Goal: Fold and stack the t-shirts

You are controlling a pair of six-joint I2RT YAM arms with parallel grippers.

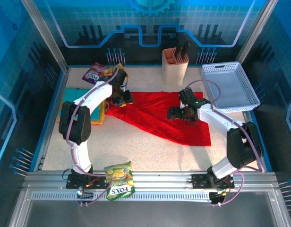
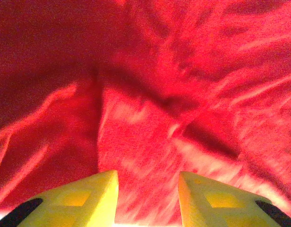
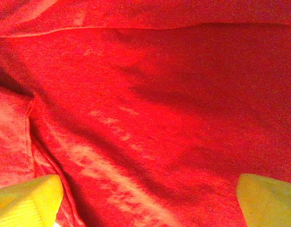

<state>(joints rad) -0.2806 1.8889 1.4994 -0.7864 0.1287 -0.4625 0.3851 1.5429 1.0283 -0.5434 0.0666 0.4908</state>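
Note:
A large bright red t-shirt (image 1: pixel 164 116) lies spread across the middle of the table. My left gripper (image 1: pixel 123 98) is at its upper left corner. In the left wrist view its yellow fingers (image 2: pixel 96 194) stand apart, and the blurred, wrinkled red cloth (image 2: pixel 150 94) lies just beyond them. My right gripper (image 1: pixel 176 113) hovers over the shirt's right half, its jaws wide open above smooth red cloth (image 3: pixel 150 109) with a seam near the top. Folded teal (image 1: pixel 74 94) and orange-yellow (image 1: pixel 101 112) t-shirts lie stacked at the left, beside the left arm.
A white slatted basket (image 1: pixel 228 87) sits at the back right and a beige knife block (image 1: pixel 175 64) at the back centre. Snack packets (image 1: pixel 100 72) lie at the back left. Another packet (image 1: pixel 120 179) rests on the front rail.

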